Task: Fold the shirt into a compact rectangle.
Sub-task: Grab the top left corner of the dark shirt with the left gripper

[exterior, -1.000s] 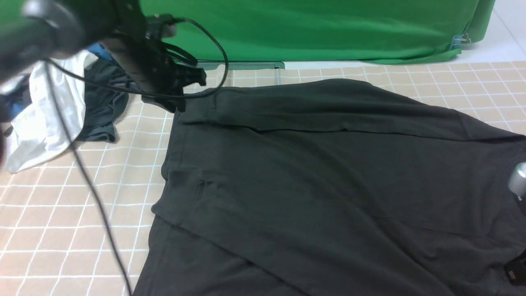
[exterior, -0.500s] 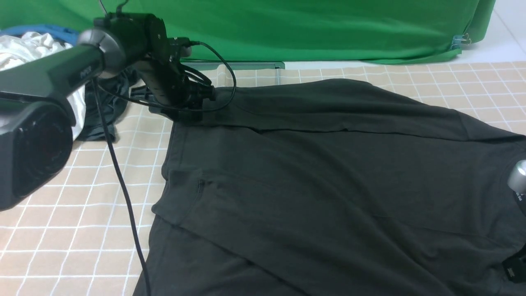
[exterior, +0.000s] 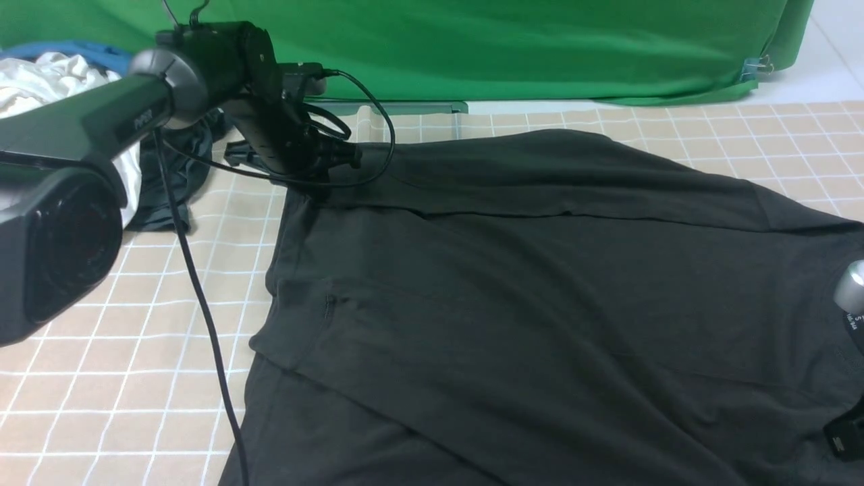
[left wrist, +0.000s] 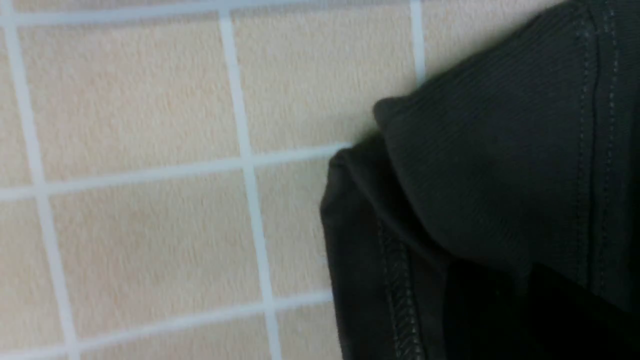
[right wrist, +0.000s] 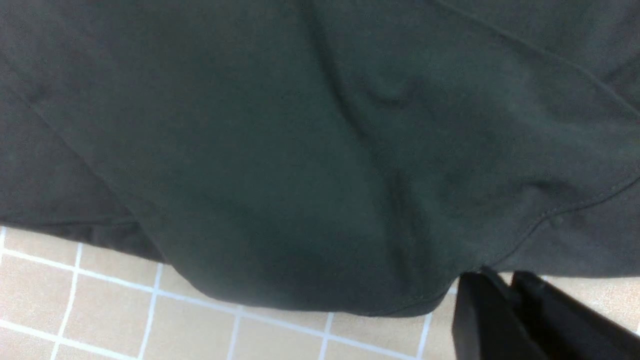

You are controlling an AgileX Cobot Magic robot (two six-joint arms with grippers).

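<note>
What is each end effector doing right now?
Left end effector: at the large black cotton T-shirt's far corner; closed on it, holding it.
Right end effector: part open at its hem.

Shirt: spread flat over the middle and right of the surface.
Heap of clothes: far left on the surface, near the shirt's far left corner.
Left gripper: over that far left corner.
Right gripper: near right, at the shirt's edge.
Backdrop: hanging behind the surface, along its far side.
</note>
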